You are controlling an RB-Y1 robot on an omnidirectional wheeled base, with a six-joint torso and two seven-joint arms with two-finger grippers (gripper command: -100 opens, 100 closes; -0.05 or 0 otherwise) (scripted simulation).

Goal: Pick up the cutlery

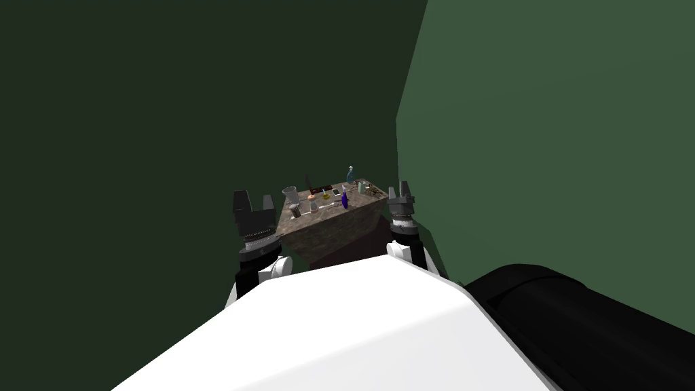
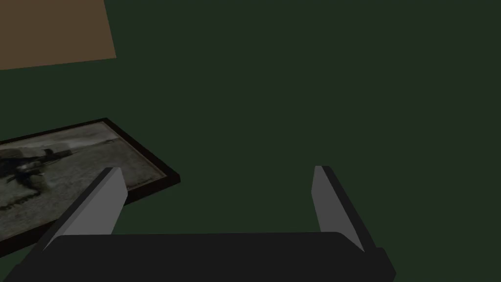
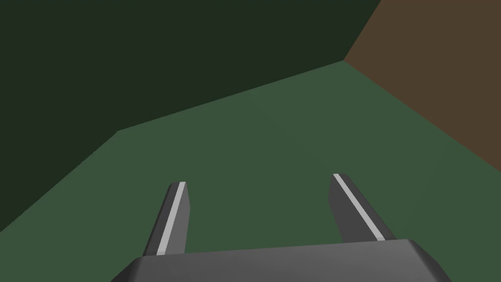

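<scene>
Head view looks steeply down on a small table point(image 1: 319, 231) with a mottled, stone-like top, set in a corner of green walls point(image 1: 543, 136). Many small things crowd the top. A glass point(image 1: 290, 195) stands at its left edge, with a small grey cup point(image 1: 295, 212) just in front of it. A bottle point(image 1: 350, 175) stands at the far side, a dark tray point(image 1: 322, 188) lies between glass and bottle, and a purple piece point(image 1: 345, 199) stands toward the right.

The cutlery point(image 1: 326, 204) shows as a pale, slim piece lying flat near the front edge of the top, between the cup and the purple piece. It is too small to tell whether it is a spoon, a fork or a knife.

The left gripper point(image 1: 254, 206) is raised just beside the table's left corner, near the glass. The right gripper point(image 1: 400, 192) is raised beside the table's right corner. The cutlery lies on the table between the two, roughly midway, apart from both. Neither gripper touches it or anything else on the top, and both are aimed at the walls rather than down at the table.

In the left wrist view that arm's fingers point(image 2: 105, 200) stand wide apart and empty. In the right wrist view the fingers point(image 3: 173, 220) are likewise spread, gripping nothing.
</scene>
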